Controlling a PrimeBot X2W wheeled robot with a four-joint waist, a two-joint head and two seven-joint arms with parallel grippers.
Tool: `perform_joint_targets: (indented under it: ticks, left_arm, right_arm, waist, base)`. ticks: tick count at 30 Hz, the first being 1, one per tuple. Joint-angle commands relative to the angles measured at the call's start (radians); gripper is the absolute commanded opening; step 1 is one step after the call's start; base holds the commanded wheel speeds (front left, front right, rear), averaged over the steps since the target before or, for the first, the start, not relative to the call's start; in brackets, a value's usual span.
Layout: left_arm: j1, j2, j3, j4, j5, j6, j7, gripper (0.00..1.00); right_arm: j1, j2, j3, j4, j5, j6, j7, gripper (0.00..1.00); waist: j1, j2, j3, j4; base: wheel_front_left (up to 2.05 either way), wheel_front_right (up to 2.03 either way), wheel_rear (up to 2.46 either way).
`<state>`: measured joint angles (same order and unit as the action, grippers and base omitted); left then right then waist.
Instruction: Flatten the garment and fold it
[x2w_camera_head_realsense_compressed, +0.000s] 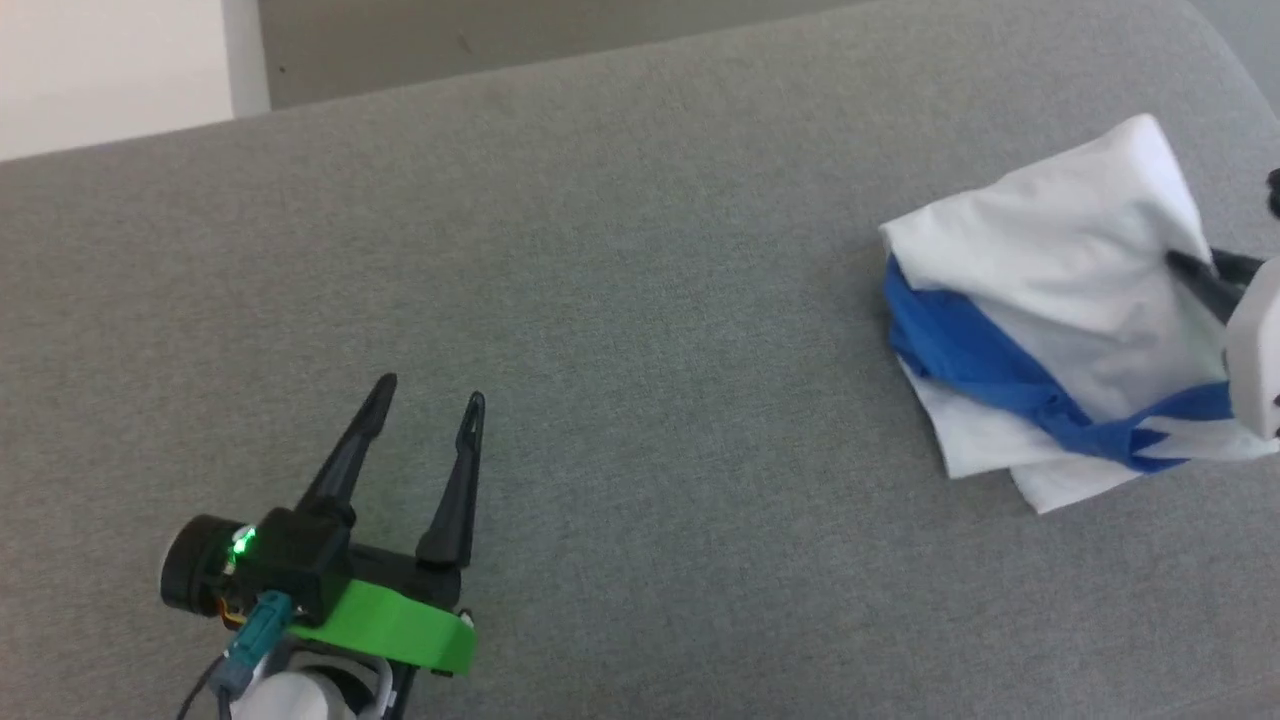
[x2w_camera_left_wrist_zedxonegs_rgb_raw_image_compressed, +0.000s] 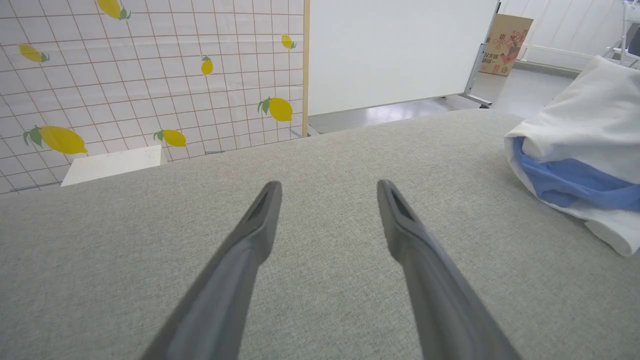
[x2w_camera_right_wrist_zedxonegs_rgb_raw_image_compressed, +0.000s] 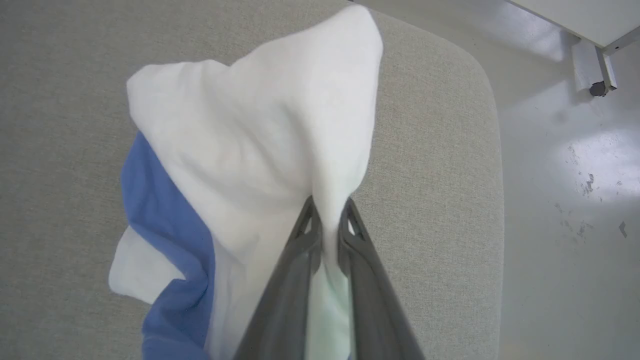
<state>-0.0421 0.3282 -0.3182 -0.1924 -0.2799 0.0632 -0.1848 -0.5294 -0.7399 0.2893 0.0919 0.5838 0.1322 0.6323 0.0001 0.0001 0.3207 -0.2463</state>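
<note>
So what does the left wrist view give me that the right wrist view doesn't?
Left wrist view: the open, empty left claw, a lemon-print wall, a cardboard box. Right wrist view: the right claw shut on a white fold of the garment, lifted into a peak. Both: the grey cushion and the white-and-blue garment.

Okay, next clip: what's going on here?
A robot is working on a garment, white with blue sleeves, which lies bunched near the right end of a grey padded surface. Its right tool is shut on a white fold and holds that part up in a peak. The left tool hangs open over the bare surface, well apart from the garment. The garment is a loose bundle, not laid flat.
</note>
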Motion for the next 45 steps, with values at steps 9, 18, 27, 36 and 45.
perform_joint_targets:
  ticks: [9,18,27,36,45]
  left_arm:
    - [-0.055,0.059,0.015,-0.091,0.039,0.016,0.073,1.00]
    - [-0.097,0.104,0.020,-0.166,0.070,0.016,0.139,1.00]
    - [-0.126,0.136,0.023,-0.218,0.090,0.015,0.187,1.00]
    - [-0.154,0.158,0.025,-0.255,0.106,0.013,0.213,1.00]
    - [-0.154,0.161,0.027,-0.266,0.112,0.028,0.216,1.00]
  right_arm:
    - [-0.096,-0.050,-0.025,0.070,-0.022,-0.002,-0.076,0.00]
    - [-0.166,-0.097,-0.027,0.172,-0.066,-0.002,-0.158,0.00]
    - [-0.245,-0.129,-0.004,0.305,-0.101,-0.002,-0.256,0.00]
    - [-0.314,-0.151,0.030,0.463,-0.153,-0.002,-0.371,0.00]
    - [-0.370,-0.121,0.038,0.620,-0.219,-0.002,-0.463,1.00]
  waist:
    - [-0.0001,-0.0001,0.132,-0.068]
    - [-0.0001,-0.0001,0.226,-0.073]
    - [-0.0001,-0.0001,0.295,-0.067]
    - [-0.0001,-0.0001,0.323,-0.048]
    - [-0.0001,-0.0001,0.321,-0.028]
  base:
    - [0.00,0.00,0.00]
    - [0.00,0.00,0.00]
    - [0.00,0.00,0.00]
    - [0.00,0.00,0.00]
    - [0.00,0.00,0.00]
